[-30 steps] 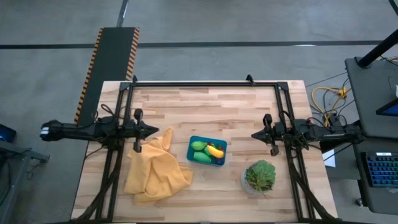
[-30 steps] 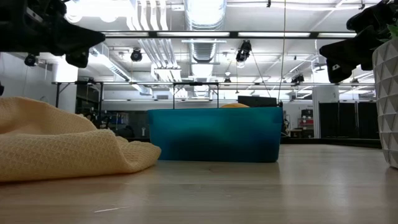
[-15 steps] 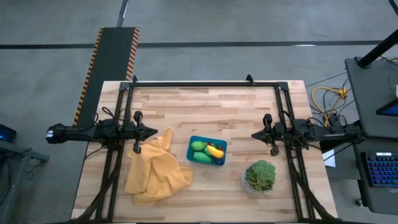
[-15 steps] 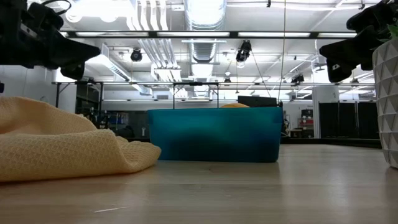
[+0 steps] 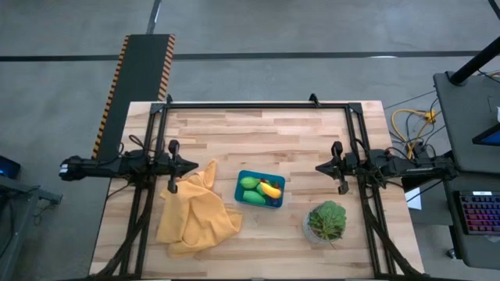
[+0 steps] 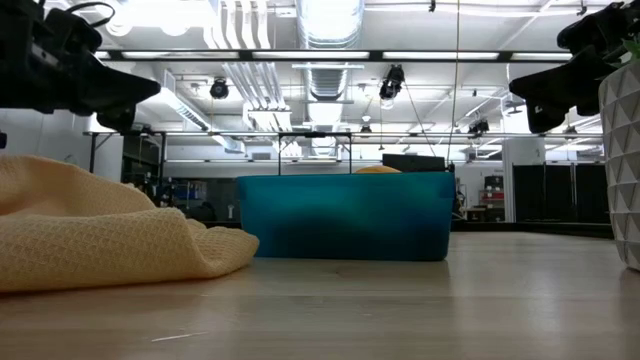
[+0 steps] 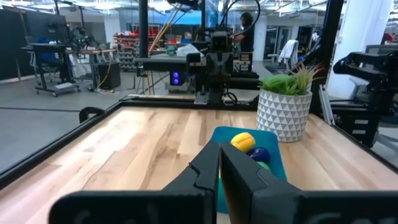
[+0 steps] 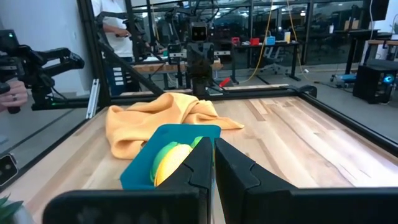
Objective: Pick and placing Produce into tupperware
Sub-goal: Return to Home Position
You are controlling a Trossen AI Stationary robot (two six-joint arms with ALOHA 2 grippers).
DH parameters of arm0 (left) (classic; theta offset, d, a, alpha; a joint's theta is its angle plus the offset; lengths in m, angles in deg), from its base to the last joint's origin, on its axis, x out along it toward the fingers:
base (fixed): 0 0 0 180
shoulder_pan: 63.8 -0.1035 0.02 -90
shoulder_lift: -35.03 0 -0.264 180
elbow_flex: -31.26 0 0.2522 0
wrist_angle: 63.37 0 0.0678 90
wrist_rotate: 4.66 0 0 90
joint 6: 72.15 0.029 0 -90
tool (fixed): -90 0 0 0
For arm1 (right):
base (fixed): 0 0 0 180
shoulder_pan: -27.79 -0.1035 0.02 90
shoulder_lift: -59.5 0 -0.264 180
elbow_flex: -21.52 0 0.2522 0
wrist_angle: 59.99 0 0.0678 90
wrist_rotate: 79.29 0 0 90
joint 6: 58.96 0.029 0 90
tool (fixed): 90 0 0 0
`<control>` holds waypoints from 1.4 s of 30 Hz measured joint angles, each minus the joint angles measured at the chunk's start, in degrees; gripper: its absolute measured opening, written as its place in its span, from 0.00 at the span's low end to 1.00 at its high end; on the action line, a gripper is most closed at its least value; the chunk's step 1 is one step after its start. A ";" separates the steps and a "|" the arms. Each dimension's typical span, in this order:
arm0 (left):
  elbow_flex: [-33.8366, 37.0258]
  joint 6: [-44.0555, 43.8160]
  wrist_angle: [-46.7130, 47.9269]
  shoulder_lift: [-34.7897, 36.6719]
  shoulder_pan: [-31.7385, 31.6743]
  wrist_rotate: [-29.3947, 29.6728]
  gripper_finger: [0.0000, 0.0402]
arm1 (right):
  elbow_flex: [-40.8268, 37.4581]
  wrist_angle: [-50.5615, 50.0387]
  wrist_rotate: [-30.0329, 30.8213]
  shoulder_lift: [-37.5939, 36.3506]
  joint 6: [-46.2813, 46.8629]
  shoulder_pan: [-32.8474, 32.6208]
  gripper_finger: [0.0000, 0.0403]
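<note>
Looks like the homing step. No produce loose on the bench [image 5: 266,129], so the next move is just parking, no grab needed. Left hand [image 5: 194,165] and right hand [image 5: 318,168] flank the tub [image 6: 345,215], both clenched and empty. Produce [image 5: 269,190] sits inside the tub — exact count's hard to tell, pieces overlap.

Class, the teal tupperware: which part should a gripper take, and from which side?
Probably the tupperware by its short wall facing the right gripper, from straight above: the thin upright rim fits between two fingers, and produce fills the middle.
</note>
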 joint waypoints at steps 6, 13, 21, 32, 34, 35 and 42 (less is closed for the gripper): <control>0.01 -0.02 0.07 -1.27 0.00 0.12 0.00 | 0.00 0.02 0.00 0.02 -0.48 0.00 0.02; 0.04 0.00 -0.38 -1.05 0.00 0.82 0.00 | 0.00 0.03 0.00 0.02 -1.41 0.00 0.02; 0.07 0.02 -0.48 -1.63 -0.01 0.86 0.00 | 0.00 0.03 0.00 0.02 -3.22 0.00 0.02; 0.11 0.02 -0.58 -3.18 0.00 0.85 0.00 | 0.00 0.03 0.00 0.02 -3.25 0.00 0.02; 0.11 0.02 -0.63 -3.46 -0.02 0.84 0.00 | 0.00 0.03 0.00 0.02 -3.07 0.00 0.02; 0.11 0.02 -0.61 -3.59 -0.02 0.84 0.00 | 0.00 0.03 0.00 0.02 -3.07 0.00 0.02; 0.13 0.02 -0.68 -4.41 0.00 0.82 0.00 | 0.00 0.03 0.00 0.02 -2.92 0.00 0.02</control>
